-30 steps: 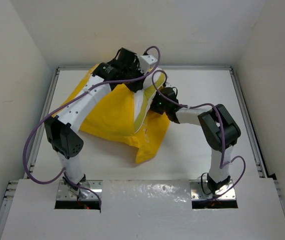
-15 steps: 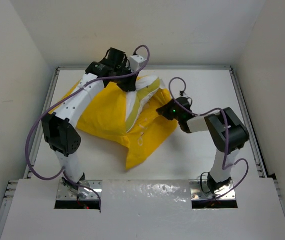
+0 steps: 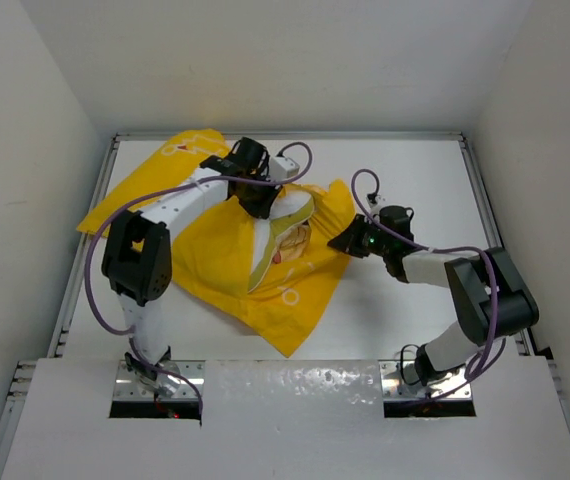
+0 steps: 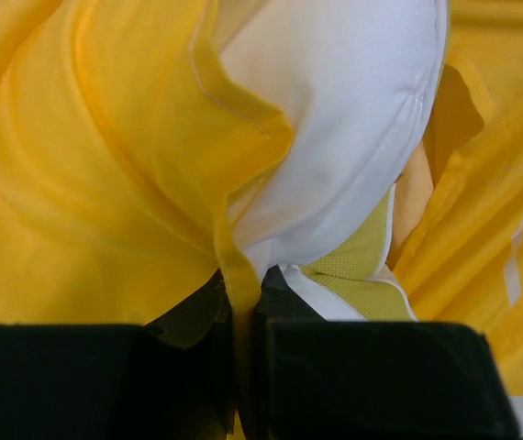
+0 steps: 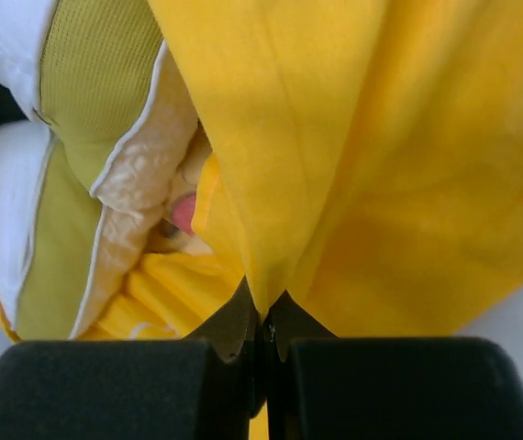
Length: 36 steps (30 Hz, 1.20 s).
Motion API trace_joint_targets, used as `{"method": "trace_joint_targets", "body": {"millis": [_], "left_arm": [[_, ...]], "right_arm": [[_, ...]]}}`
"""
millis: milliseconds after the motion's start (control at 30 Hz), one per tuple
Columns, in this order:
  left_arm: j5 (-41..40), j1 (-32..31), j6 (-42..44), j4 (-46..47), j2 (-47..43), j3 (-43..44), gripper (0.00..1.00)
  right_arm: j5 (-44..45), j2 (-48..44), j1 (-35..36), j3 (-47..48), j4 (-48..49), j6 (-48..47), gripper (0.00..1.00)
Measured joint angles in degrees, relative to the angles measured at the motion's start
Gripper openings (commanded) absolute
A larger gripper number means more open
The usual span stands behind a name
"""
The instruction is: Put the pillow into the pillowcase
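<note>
Yellow cloth: the pillowcase (image 3: 215,255) sprawls crumpled across the middle and left of the table (image 3: 415,170), one corner reaching toward 10 o'clock, another toward 6 o'clock
White cushion: the pillow (image 3: 290,208) shows only in part at the mouth of the sack near the table's centre, a white bulge and a yellow-green strip bared, the rest under yellow fabric
Left arm: the left gripper (image 4: 240,293), at the pillow's 10 o'clock side seen from above, is pinched tight on a fold of the pillowcase hem, with the white bulge just beyond it
Right arm: the right gripper (image 5: 266,325), at the pillow's 4 o'clock, is clamped narrow on a pleat of the pillowcase edge
</note>
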Motion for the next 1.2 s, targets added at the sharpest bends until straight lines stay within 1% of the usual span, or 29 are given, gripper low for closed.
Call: {"method": "trace_joint_targets", "body": {"millis": [133,267,333,400,467,533,633,700,800,933,967,1033,1100,1200], "left_arm": [[-0.63,-3.02,1.44,1.68,3.96,-0.76,0.00],[-1.88,-6.54,3.65,4.17,5.38,-2.73,0.00],[-1.88,-6.97,4.50,4.96,5.38,-3.15,0.00],[-1.05,-6.97,6.08,4.94,5.38,-3.19,0.00],[1.20,-6.91,8.94,4.63,5.27,-3.19,0.00],[4.42,-6.91,12.94,4.39,4.92,-3.17,0.00],[8.41,-6.91,18.78,3.34,3.78,-3.30,0.00],[9.01,-6.91,20.74,3.26,2.84,-4.11,0.00],[8.83,-6.91,21.20,3.93,2.21,-5.81,0.00],[9.60,-6.91,21.97,3.72,2.67,-5.60,0.00],[10.25,-6.91,22.62,3.39,2.84,-5.29,0.00],[12.15,-6.91,24.65,1.77,3.23,-4.42,0.00],[13.84,-6.88,26.77,0.07,3.61,-3.28,0.00],[16.24,-6.73,29.90,-3.34,3.78,-0.50,0.00]], "right_arm": [[-1.46,1.18,-0.26,0.07,-5.46,-4.76,0.00],[-4.22,0.22,-0.35,0.13,-7.10,-8.76,0.00],[-4.61,-1.64,-0.42,0.17,-7.72,-9.14,0.00],[-3.96,-3.98,-0.92,0.39,-7.56,-8.55,0.00],[-3.23,-5.44,-3.30,0.72,-5.99,-5.16,0.00],[-1.86,-4.61,-6.86,1.70,-4.98,-1.95,0.00],[-0.07,-1.42,-9.84,4.17,-4.66,0.68,0.00],[-0.11,0.46,-10.05,6.40,-4.63,1.62,0.00],[-0.74,-0.35,-8.74,7.78,-4.24,1.53,0.00],[0.09,-5.64,-7.10,7.78,-5.60,-0.02,0.00],[0.87,-7.65,-6.99,7.82,-6.43,-1.01,0.00],[2.69,-8.85,-6.93,9.31,-9.31,-2.80,0.00],[4.28,-6.49,-6.93,13.14,-12.37,-4.72,0.00],[6.32,-0.63,-6.93,18.23,-13.68,-6.16,0.00]]}}
